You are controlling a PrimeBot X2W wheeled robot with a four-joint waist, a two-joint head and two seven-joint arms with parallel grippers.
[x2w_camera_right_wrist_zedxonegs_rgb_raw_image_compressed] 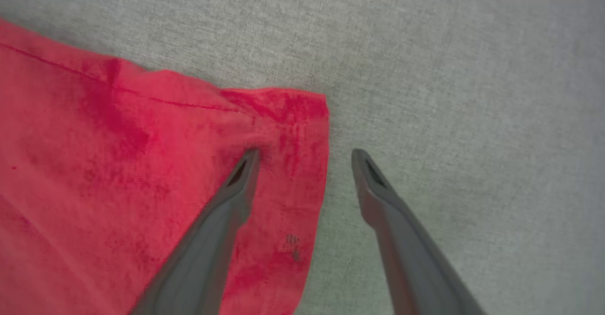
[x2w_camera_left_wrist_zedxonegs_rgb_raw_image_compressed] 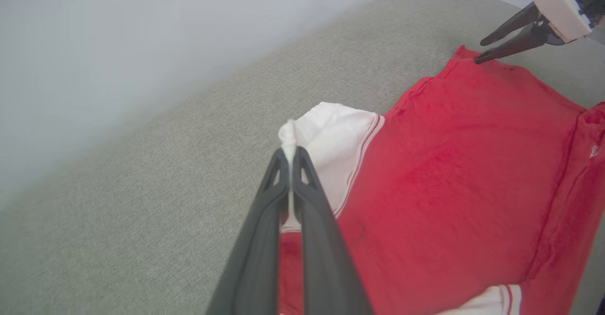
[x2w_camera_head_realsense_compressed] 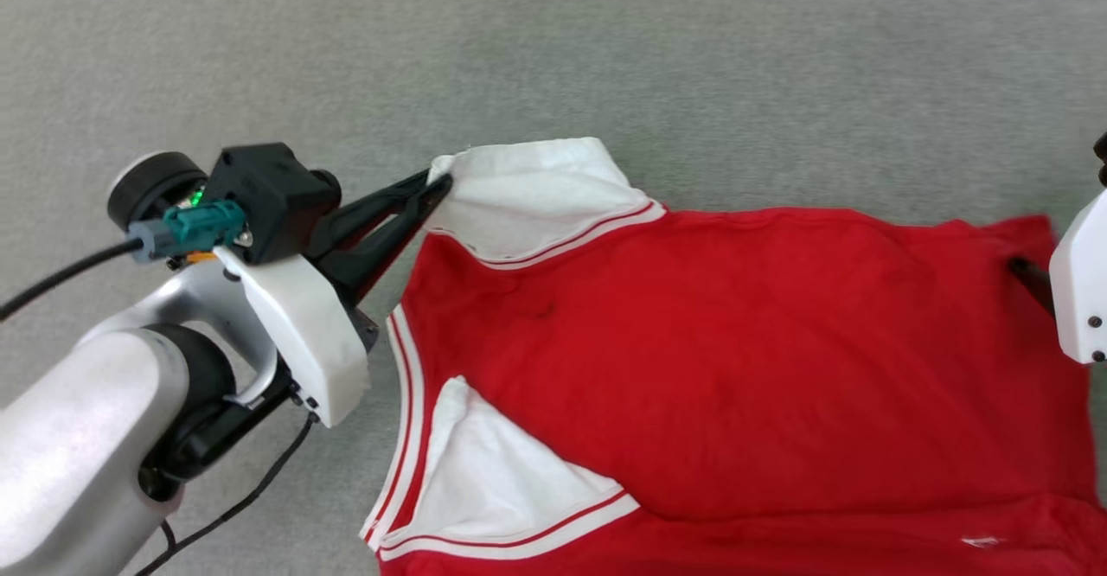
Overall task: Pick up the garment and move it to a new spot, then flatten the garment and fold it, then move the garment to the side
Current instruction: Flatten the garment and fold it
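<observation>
The garment (x2w_camera_head_realsense_compressed: pixel 735 360) is a red T-shirt with white striped sleeves, spread across the grey cushion with its plain red face up. My left gripper (x2w_camera_head_realsense_compressed: pixel 439 185) is shut on the tip of the far white sleeve (x2w_camera_left_wrist_zedxonegs_rgb_raw_image_compressed: pixel 331 140), which bunches up between the fingertips in the left wrist view. My right gripper (x2w_camera_right_wrist_zedxonegs_rgb_raw_image_compressed: pixel 305 156) stands open at the garment's (x2w_camera_right_wrist_zedxonegs_rgb_raw_image_compressed: pixel 118 173) far hem corner, one finger over the red cloth and the other over bare cushion. In the left wrist view the right gripper (x2w_camera_left_wrist_zedxonegs_rgb_raw_image_compressed: pixel 479 50) shows at the top right with its lower fingertip at the hem corner.
The grey fabric surface (x2w_camera_head_realsense_compressed: pixel 605 48) runs wide beyond the garment to the far side and left. A pale wall (x2w_camera_left_wrist_zedxonegs_rgb_raw_image_compressed: pixel 118 36) rises behind the surface's rounded edge. A black cable (x2w_camera_head_realsense_compressed: pixel 60 278) trails from my left wrist.
</observation>
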